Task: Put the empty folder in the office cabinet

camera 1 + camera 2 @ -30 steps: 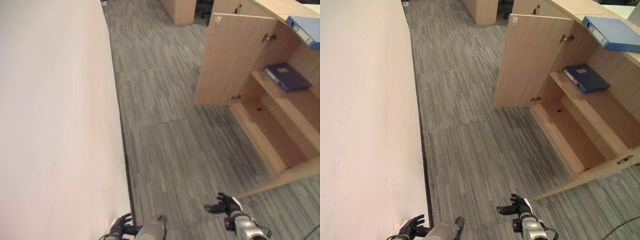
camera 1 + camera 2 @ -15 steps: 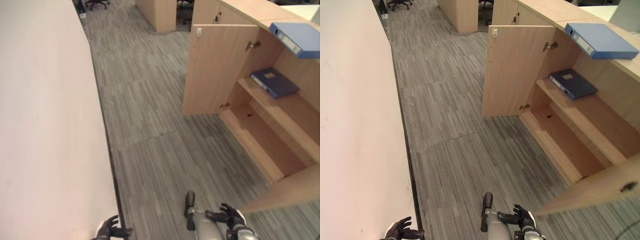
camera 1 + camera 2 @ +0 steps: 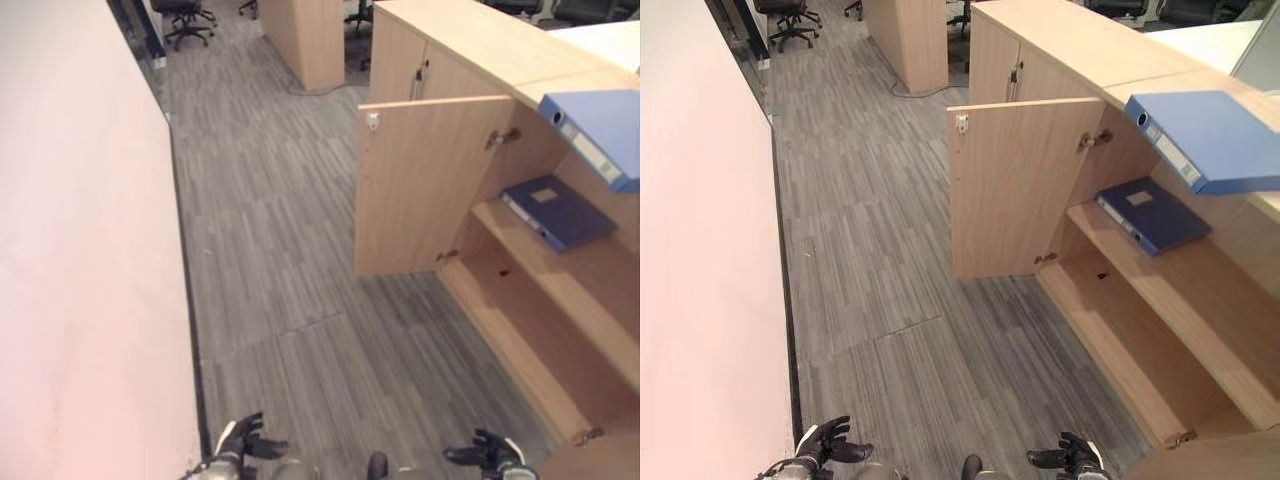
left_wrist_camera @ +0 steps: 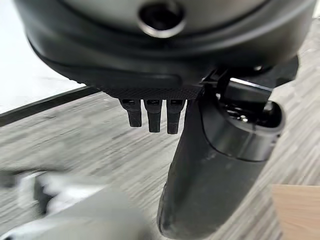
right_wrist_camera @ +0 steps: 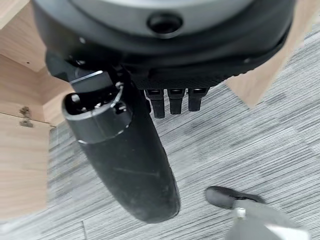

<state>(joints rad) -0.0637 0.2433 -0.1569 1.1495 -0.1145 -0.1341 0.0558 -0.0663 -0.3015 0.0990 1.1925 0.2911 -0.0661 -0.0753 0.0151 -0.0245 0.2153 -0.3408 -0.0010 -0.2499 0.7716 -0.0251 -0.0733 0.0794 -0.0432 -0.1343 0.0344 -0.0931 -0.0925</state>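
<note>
Both hands are low over the carpet and nothing is held: left hand and right hand have fingers spread and relaxed, confirmed in each wrist view by straight fingers with only floor past them. Two folders are seen: a light blue folder lying flat on the cabinet top, overhanging the edge, and a dark blue folder lying flat on the upper shelf inside the open cabinet. Which one is the empty one cannot be told, so the wrong folder may get picked. Other risks: the overhanging folder may be knocked off by a one-handed reach; the open door and the near door at the lower right may be clipped by an arm on approach.
</note>
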